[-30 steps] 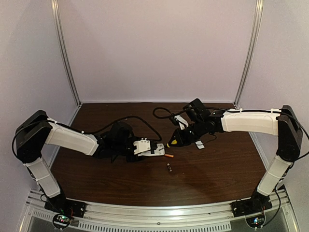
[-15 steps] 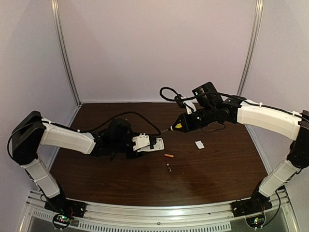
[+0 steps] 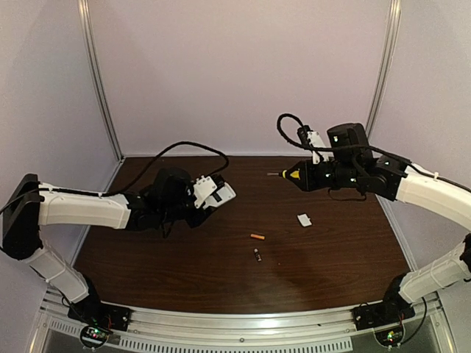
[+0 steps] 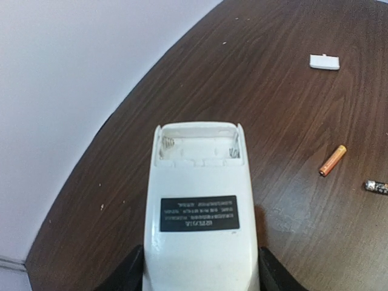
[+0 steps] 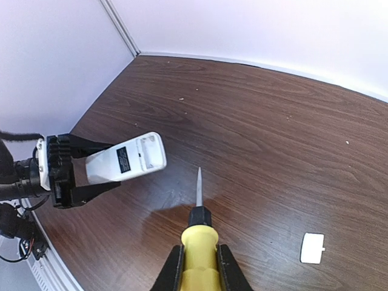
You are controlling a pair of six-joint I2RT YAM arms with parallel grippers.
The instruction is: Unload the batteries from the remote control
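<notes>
My left gripper is shut on the white remote control, holding it above the table with its back up. Its battery bay is uncovered and empty. From above, the remote control sits left of centre in the left gripper. Two batteries lie loose on the table: an orange one and a dark one. My right gripper is shut on a yellow-handled screwdriver, raised at the right with its blade pointing toward the remote control.
A small white cover piece lies on the dark wooden table right of the batteries. Pale walls close the back and sides. Black cables loop over both arms.
The left gripper has lifted the remote and drawn it back to the left. The right arm has risen and swung right and back with the screwdriver. Batteries and cover have not moved.
</notes>
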